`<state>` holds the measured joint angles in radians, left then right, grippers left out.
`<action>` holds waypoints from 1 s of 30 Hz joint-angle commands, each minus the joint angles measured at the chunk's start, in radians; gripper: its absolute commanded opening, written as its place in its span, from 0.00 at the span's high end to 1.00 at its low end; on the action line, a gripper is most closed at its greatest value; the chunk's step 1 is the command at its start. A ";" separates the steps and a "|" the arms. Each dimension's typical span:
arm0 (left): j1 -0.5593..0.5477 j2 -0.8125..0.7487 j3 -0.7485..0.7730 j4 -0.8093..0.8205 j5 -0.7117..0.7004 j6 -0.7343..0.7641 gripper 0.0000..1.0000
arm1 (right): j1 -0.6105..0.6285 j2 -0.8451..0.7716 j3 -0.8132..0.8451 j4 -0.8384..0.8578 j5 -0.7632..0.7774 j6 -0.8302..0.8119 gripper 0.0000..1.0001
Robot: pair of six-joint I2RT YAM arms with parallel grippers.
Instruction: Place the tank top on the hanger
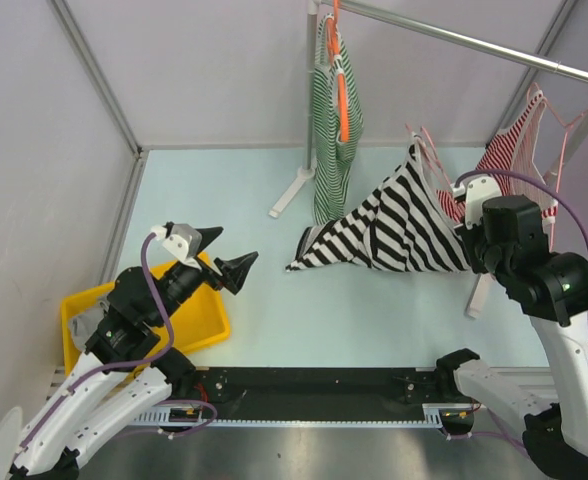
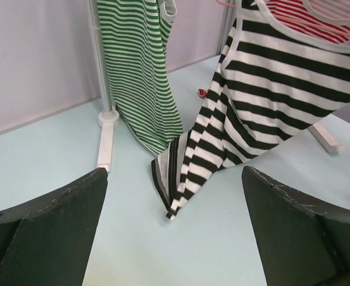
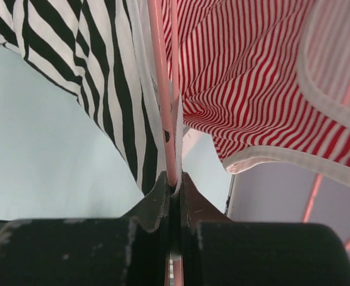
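- Right gripper [image 3: 175, 179] fills the near edge of its own wrist view. Its jaws are pressed together on the hanger [image 3: 161, 89], with a strip of pale edging caught against the pink wire.
- From that pinch the tank top [image 1: 394, 225] spreads down and to the robot's left. Its narrow strap end sits high beside the right gripper, and its wide hem trails onto the table [image 1: 354, 320].
- Its long axis therefore runs on a slant from upper right to lower left, and the hem corner points toward the left arm.
- I cannot tell whether either strap is already round the wire, because the cloth bunches there.
- Left gripper [image 1: 239, 243] stands open and holds nothing. It faces the hem across bare table and is clearly apart from it.
- By my judgement the left arm is the nearer one to the loose cloth. Its reach would go mostly to the right, along the slant.
- Just beside the hem hangs the green-and-white striped top [image 1: 332, 130] on its orange hanger [image 1: 342, 100], so a wide reach could snag it.
- Behind the pinched wire the red-and-white striped top [image 3: 252, 89] hangs very close.
- Both hang from the rail [image 1: 464, 40], and a yellow bin [image 1: 204, 320] sits under the left arm.
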<state>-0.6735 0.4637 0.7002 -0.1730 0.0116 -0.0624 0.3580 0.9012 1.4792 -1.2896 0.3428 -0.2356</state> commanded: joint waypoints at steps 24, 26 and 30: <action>0.003 -0.060 -0.008 0.013 0.044 -0.013 0.01 | -0.138 0.301 0.532 0.021 -0.053 0.117 1.00; 0.002 -0.062 -0.008 0.010 0.047 -0.014 0.00 | -0.198 0.326 0.544 0.044 -0.124 0.120 1.00; 0.002 -0.063 -0.010 0.009 0.048 -0.013 0.01 | -0.275 0.366 0.573 0.076 -0.224 0.133 1.00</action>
<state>-0.6735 0.4065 0.6991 -0.1745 0.0387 -0.0624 0.1444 1.2530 1.9759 -1.3254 0.2432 -0.1268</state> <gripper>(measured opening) 0.994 0.049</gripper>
